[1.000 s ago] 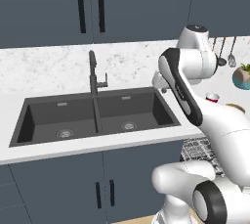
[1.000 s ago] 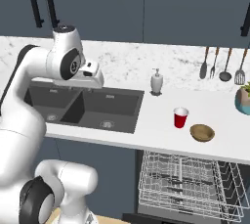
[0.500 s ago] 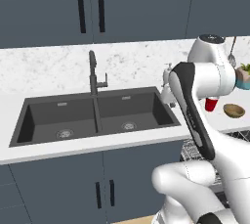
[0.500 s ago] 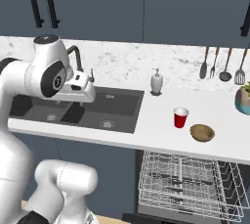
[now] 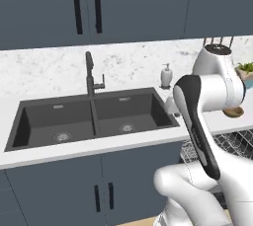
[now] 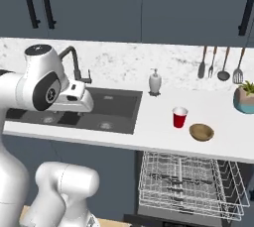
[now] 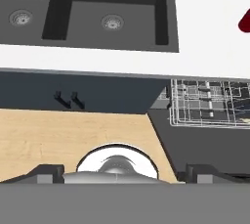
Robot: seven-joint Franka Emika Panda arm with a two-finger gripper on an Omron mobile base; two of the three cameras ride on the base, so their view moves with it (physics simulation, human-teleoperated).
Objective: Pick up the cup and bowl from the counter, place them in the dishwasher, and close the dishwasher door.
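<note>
Since the earlier frames the arm has shifted only slightly, its wrist now over the basin's right edge. Gripper (image 7: 117, 171) jaws stand wide apart, holding nothing. On the counter (image 6: 149, 132), unmoved, the cup (image 6: 179, 117) stands upright just left of the bowl (image 6: 201, 132). Below them the dishwasher (image 6: 191, 181) rack is drawn out, door (image 7: 195, 142) down.

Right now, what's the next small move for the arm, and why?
Probably swing the hand right toward the cup: it stands on the counter beside the bowl, both still unloaded. The gripper hangs over the sink, jaws wide and holding nothing, and the dishwasher rack waits pulled out.
</note>
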